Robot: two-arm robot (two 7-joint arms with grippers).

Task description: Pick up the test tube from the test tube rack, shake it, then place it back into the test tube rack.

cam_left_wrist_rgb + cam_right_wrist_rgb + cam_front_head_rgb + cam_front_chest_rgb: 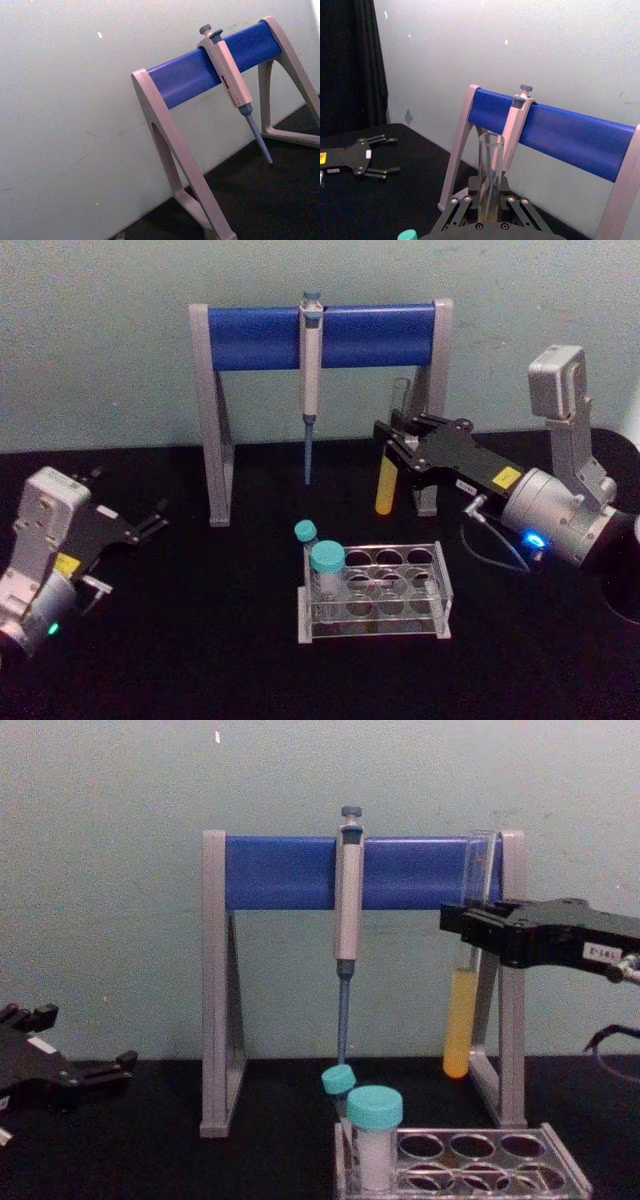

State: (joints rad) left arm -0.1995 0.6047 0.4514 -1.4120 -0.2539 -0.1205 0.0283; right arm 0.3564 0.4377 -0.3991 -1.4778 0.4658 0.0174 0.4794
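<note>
Right gripper (392, 448) in the head view is clenched on the test tube (385, 492), at about 1 o'clock from the test tube rack (370, 632) and apart from it. The tube hangs upright with its yellow liquid below the jaws, in front of the right leg of the pipette stand (320, 335). A pipette (311, 390) hangs from the stand's blue bar at 12 o'clock from the rack. Two teal-capped tubes (327, 570) stand at the rack's left end. The left gripper (152, 521) rests at 9 o'clock from the rack, well apart, jaws spread and holding nothing.

From the left wrist, the stand (200, 75) and the pipette (232, 80) show against the wall.

From the right wrist, the test tube (491, 165) rises out of the right gripper (490, 210), its open mouth uppermost, with the stand (570, 132) behind it. The left gripper (387, 156) lies farther off, released.

In the chest view, the right gripper (468, 925) grips the test tube (460, 1025) above the liquid. The tube's rounded end hangs off the table, at 1 o'clock from the rack (560, 1160). The left gripper (88, 1038) sits at 9 o'clock.
</note>
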